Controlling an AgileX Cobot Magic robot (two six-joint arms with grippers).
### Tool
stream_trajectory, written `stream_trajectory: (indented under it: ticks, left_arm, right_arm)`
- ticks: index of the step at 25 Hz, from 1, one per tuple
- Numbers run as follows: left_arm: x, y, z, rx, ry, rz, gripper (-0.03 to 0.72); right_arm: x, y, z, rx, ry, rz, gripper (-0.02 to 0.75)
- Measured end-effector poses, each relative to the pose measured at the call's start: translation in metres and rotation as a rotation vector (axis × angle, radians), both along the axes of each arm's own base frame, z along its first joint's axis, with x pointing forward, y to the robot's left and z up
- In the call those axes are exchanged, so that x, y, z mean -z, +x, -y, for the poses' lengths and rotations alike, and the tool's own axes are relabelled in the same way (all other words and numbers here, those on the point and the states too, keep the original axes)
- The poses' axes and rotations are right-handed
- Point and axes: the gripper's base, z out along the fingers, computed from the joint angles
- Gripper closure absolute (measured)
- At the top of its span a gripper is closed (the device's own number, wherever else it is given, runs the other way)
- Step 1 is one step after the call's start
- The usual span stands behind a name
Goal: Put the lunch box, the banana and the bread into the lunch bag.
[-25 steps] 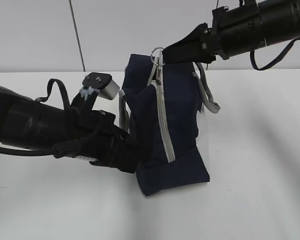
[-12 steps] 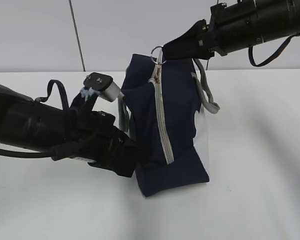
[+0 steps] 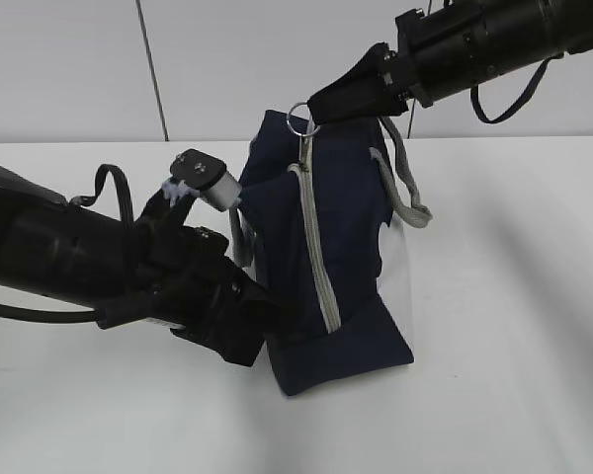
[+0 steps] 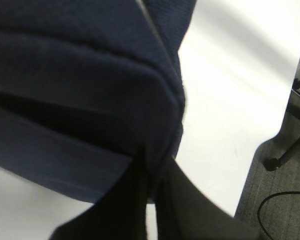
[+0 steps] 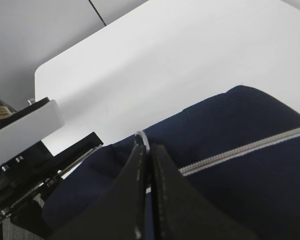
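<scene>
The navy-blue lunch bag (image 3: 341, 247) stands tilted on the white table (image 3: 514, 326), its grey zipper (image 3: 314, 247) running down the front face. My right gripper (image 3: 314, 107) is shut on the metal ring pull (image 3: 298, 120) at the top of the zipper; the ring (image 5: 142, 137) shows at its fingertips (image 5: 149, 147) in the right wrist view. My left gripper (image 3: 267, 321) is shut on a fold of the bag's fabric (image 4: 155, 150) at its lower left corner. The lunch box, banana and bread are out of view.
Grey webbing handles (image 3: 407, 188) hang on the bag's right side beside a white side panel (image 3: 400, 262). The left arm (image 3: 89, 262) lies along the table at the left. The table's edge and a floor with a cable (image 4: 275, 205) show in the left wrist view.
My right gripper has moved a little left with the ring pull. The bag's top has leaned left with it. The left gripper keeps its hold low on the bag.
</scene>
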Motion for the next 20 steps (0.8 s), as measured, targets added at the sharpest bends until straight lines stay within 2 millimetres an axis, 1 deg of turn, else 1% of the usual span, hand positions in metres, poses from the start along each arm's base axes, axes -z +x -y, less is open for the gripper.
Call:
stream_trajectory:
  ticks: [5,11,16,20]
  left_arm:
    - [0.001,-0.001,-0.001,0.028,0.018,0.01,0.68]
    - [0.001,-0.001,-0.001,0.033,0.025,0.015,0.68]
    - [0.002,-0.001,-0.001,0.032,0.032,0.02,0.68]
    - [0.002,-0.001,-0.002,0.043,0.042,0.026,0.68]
  right_arm:
    - [0.002,0.016,-0.002,-0.088,-0.041,-0.026,0.754]
    - [0.011,0.034,-0.002,-0.101,-0.107,-0.053,0.754]
    - [0.019,0.039,-0.002,-0.101,-0.107,-0.073,0.754]
    - [0.019,0.039,-0.003,-0.1,-0.099,-0.076,0.754]
